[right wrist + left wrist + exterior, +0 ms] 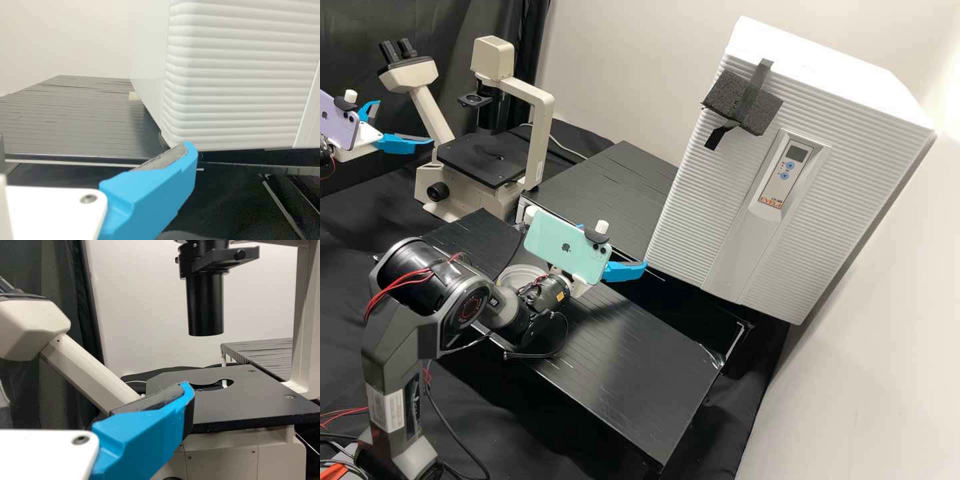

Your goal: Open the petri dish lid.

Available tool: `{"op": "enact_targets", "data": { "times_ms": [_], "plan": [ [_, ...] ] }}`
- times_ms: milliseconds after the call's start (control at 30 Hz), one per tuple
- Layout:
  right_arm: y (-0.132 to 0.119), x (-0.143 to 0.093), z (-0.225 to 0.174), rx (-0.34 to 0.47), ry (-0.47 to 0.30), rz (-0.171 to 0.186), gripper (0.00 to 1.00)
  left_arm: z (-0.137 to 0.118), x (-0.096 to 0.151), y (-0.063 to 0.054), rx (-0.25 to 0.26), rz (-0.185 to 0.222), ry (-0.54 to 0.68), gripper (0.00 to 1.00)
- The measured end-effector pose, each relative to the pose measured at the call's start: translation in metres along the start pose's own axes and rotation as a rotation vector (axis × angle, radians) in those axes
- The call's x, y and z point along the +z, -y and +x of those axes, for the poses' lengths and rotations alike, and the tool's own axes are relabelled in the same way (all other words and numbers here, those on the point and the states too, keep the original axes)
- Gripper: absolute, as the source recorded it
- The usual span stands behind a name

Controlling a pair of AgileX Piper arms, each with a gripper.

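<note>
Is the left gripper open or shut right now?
Open: in the high view, the left gripper, beside the microscope, has its two blue fingers spread apart with a wide gap between them.

From the near black table's (633, 380) middle, I see a pale round dish (519, 271) at eleven o'clock; at two, an incubator (700, 200) on the farther table (593, 190).

Here on the white cabinet's control panel (793, 163), bold orange lettering runs along the foot, with a smaller line of print just above, and little arrowheads mark the two blue buttons (787, 171). Over on the mint phone (550, 240), a bitten-apple sign, and there's another on the lavender phone (339, 127). Lettering rings the near arm's round joint cover (468, 310), too small to tell.
</note>
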Motion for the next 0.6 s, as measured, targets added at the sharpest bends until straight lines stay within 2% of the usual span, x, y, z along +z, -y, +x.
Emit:
{"op": "enact_targets", "data": {
  "times_ms": [400,600],
  "plan": [
    [0.0,0.001,-0.01,-0.001,-0.003,0.006,1.0,0.0,0.0,0.0,0.0,0.0,0.0,1.0],
    [-0.005,-0.007,-0.052,0.006,-0.102,0.03,1.0,0.0,0.0,0.0,0.0,0.0,0.0,1.0]
  ]
}}
